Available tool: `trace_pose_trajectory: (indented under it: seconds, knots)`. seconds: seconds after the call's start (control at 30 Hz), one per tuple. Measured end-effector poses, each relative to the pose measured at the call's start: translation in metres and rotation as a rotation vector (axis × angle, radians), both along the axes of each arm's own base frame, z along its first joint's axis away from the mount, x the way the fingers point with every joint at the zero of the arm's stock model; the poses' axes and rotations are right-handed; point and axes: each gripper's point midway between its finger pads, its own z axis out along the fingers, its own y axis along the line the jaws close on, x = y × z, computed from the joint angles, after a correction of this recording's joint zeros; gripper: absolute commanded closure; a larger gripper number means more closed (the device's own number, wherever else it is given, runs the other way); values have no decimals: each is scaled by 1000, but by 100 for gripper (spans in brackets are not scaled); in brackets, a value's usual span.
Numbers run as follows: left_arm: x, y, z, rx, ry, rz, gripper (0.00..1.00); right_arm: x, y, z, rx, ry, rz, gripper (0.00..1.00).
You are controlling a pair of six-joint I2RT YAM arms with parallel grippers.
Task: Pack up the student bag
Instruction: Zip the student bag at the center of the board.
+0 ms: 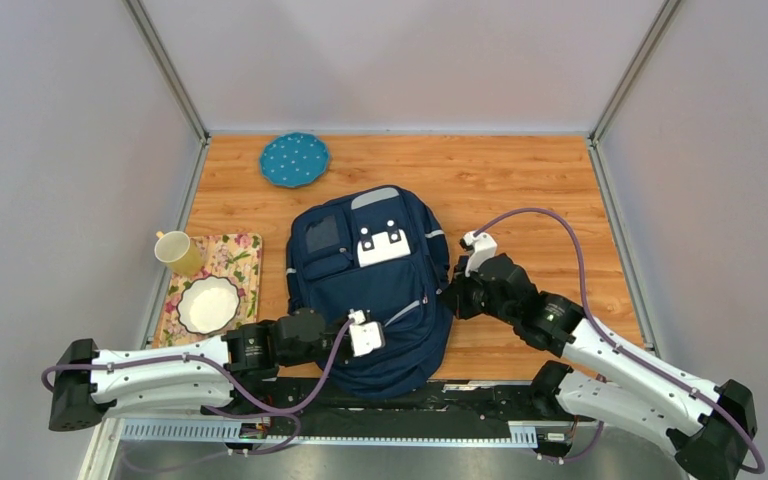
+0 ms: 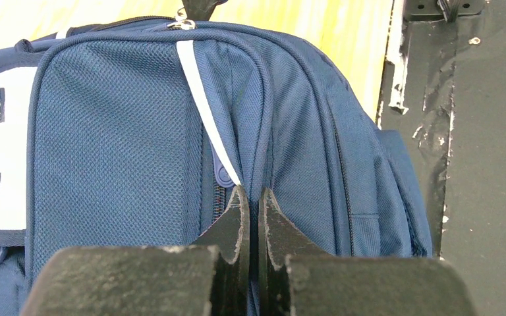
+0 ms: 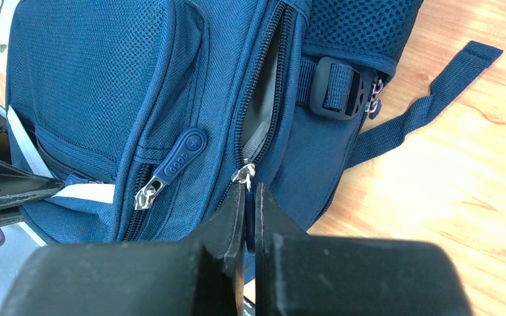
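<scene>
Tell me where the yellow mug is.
Top view: the yellow mug stands on the left, at the floral mat's far corner, beyond the white bowl.

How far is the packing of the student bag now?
Early. The main zipper is partly open, showing grey lining. The left gripper pinches the student bag; the right gripper grips the zipper pull. Remaining: open wider, pack; the contents are hidden.

Zip pull mostly hidden in right claw.
</scene>
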Motion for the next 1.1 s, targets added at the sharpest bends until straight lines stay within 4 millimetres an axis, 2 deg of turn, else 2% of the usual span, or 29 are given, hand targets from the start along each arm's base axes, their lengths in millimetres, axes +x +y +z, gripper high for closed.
trace_pose_trajectory:
  seconds: [0.3, 0.67, 0.9, 1.1]
  knots:
    - [7, 4, 7, -32, -9, 51, 100, 8, 5, 8, 20, -27, 10, 100]
    - [8, 8, 9, -49, -6, 72, 100, 15, 10, 9, 43, 7, 27, 100]
    - [9, 11, 10, -55, -4, 81, 100, 12, 13, 14, 61, 22, 59, 100]
    - [9, 14, 7, -45, 9, 107, 100, 1, 16, 12, 50, 68, 107, 100]
